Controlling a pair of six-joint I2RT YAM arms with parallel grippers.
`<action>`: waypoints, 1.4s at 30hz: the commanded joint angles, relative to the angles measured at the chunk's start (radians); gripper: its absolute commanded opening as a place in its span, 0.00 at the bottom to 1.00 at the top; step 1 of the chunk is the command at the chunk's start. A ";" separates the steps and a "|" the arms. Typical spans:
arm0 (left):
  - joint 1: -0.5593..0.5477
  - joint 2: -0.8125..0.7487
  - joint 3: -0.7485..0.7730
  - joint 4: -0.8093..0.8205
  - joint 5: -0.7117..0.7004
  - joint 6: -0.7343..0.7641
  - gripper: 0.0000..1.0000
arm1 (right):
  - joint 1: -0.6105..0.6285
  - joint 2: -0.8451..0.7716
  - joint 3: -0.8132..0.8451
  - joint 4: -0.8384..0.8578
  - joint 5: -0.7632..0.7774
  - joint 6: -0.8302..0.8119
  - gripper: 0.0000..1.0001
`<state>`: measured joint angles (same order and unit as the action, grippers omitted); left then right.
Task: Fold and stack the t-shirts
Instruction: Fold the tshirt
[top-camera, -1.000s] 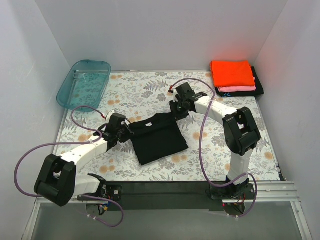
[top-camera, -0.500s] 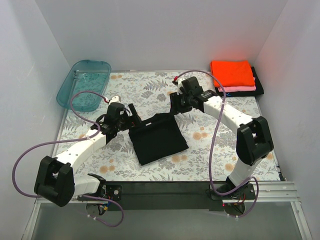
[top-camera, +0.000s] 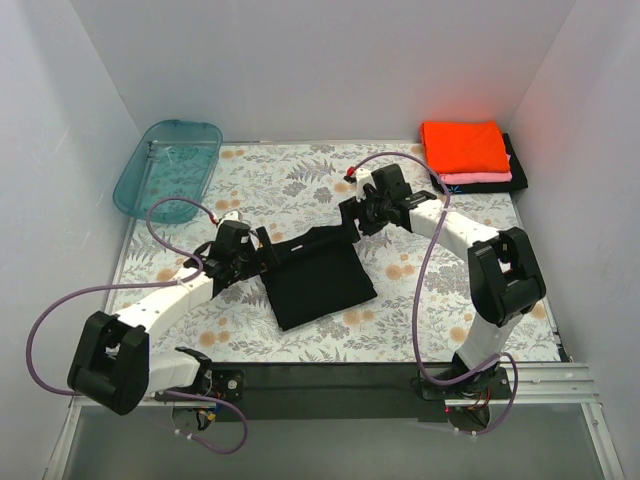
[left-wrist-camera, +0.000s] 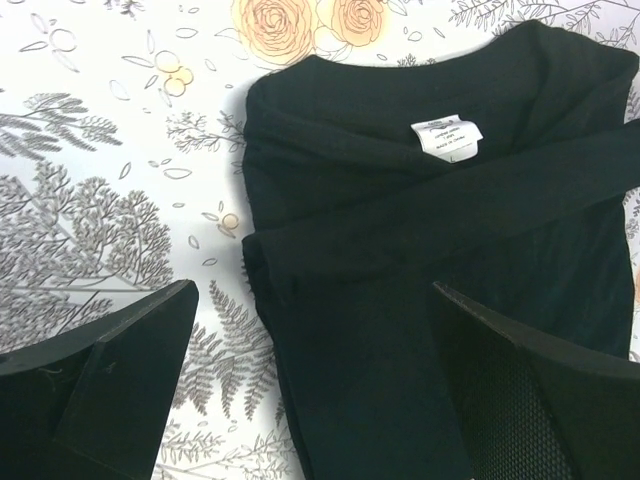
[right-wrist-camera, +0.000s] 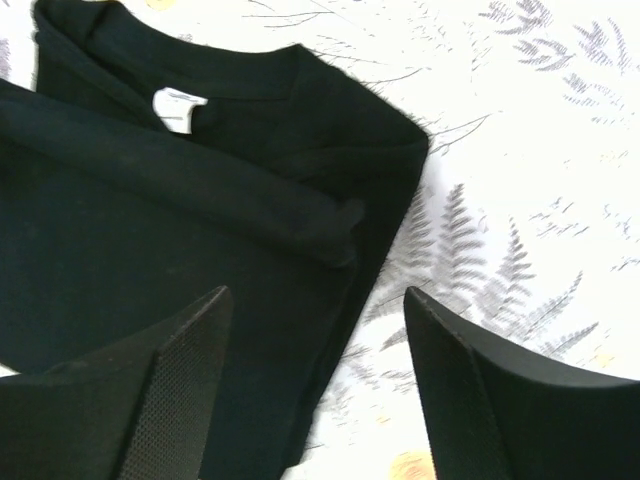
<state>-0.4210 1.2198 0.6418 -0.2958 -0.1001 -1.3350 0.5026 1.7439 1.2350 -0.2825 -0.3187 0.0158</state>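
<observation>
A large plain black t-shirt (top-camera: 318, 278) lies folded in the middle of the floral table, its collar end toward the back and its white label (left-wrist-camera: 447, 135) showing. My left gripper (top-camera: 268, 247) hovers open over the shirt's left collar corner (left-wrist-camera: 300, 230), holding nothing. On the other side my right gripper (top-camera: 352, 225) is open above the right collar corner (right-wrist-camera: 380, 170), also holding nothing. At the back right is a stack of folded t-shirts: orange (top-camera: 464, 146) on top, pink (top-camera: 485, 178) under it, and a black one with a light-blue mark (top-camera: 455, 187) at the bottom.
A teal see-through tub (top-camera: 168, 166) sits at the back left corner. White walls close in the table (top-camera: 300, 180) on three sides. Purple cables loop from both arms over the table.
Both grippers have opened and let go of the black shirt's collar corners. The left one lifted a little, the right one rose a bit more. The shirt lies still.
</observation>
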 joint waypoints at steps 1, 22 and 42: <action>0.004 0.035 0.005 0.066 0.020 0.013 0.98 | -0.029 0.031 0.011 0.077 -0.086 -0.132 0.78; 0.004 0.135 0.087 0.089 0.099 0.137 0.24 | -0.053 0.209 0.127 0.091 -0.367 -0.272 0.37; 0.004 0.202 0.061 0.199 -0.001 0.050 0.04 | -0.093 0.144 0.032 0.149 -0.249 -0.177 0.01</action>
<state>-0.4210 1.3861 0.6998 -0.1417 -0.0425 -1.2552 0.4255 1.8736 1.2732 -0.1856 -0.6010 -0.2028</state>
